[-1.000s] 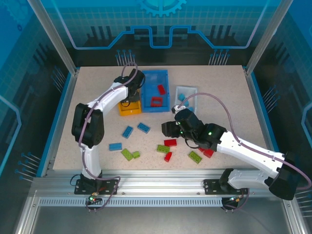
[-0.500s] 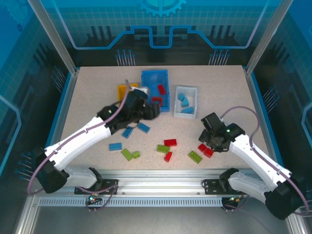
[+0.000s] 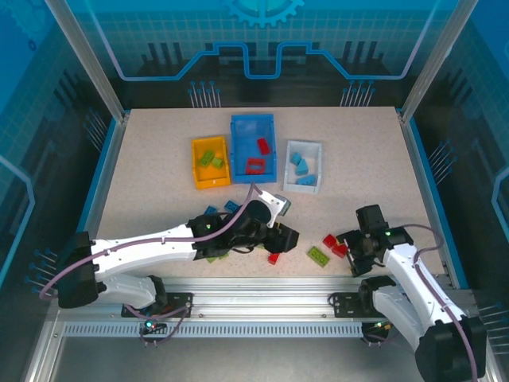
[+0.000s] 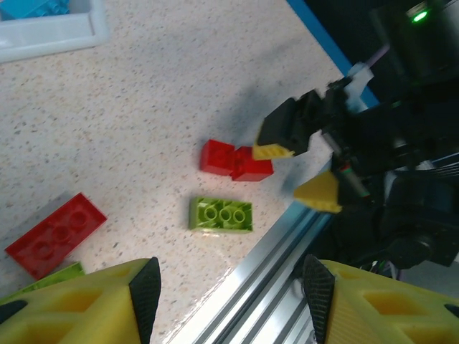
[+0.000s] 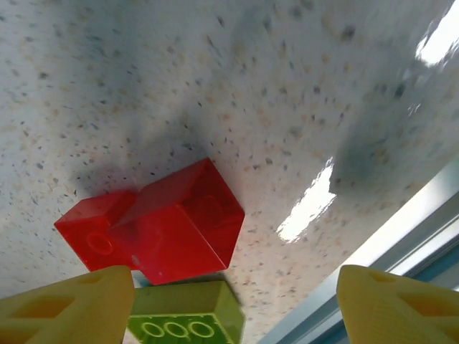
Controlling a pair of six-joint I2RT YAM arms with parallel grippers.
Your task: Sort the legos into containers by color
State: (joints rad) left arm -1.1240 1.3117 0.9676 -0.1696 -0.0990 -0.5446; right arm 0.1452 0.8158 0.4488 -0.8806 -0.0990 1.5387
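The speckled beige desk lies under the left hand and the right hand. Its blue border runs outboard of the right hand. A ribbed aluminium rail sits just behind both. Translucent blue enclosure walls rise far ahead of them.

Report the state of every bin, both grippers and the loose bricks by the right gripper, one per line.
yellow-orange bin: open, holds green legos.
blue bin: open, holds two red legos.
white bin: open, holds light blue legos.
left gripper: open, empty.
right gripper: open, empty.
red pair: loose on the table, touching each other.
green brick: flat on the table, hollow underside up.
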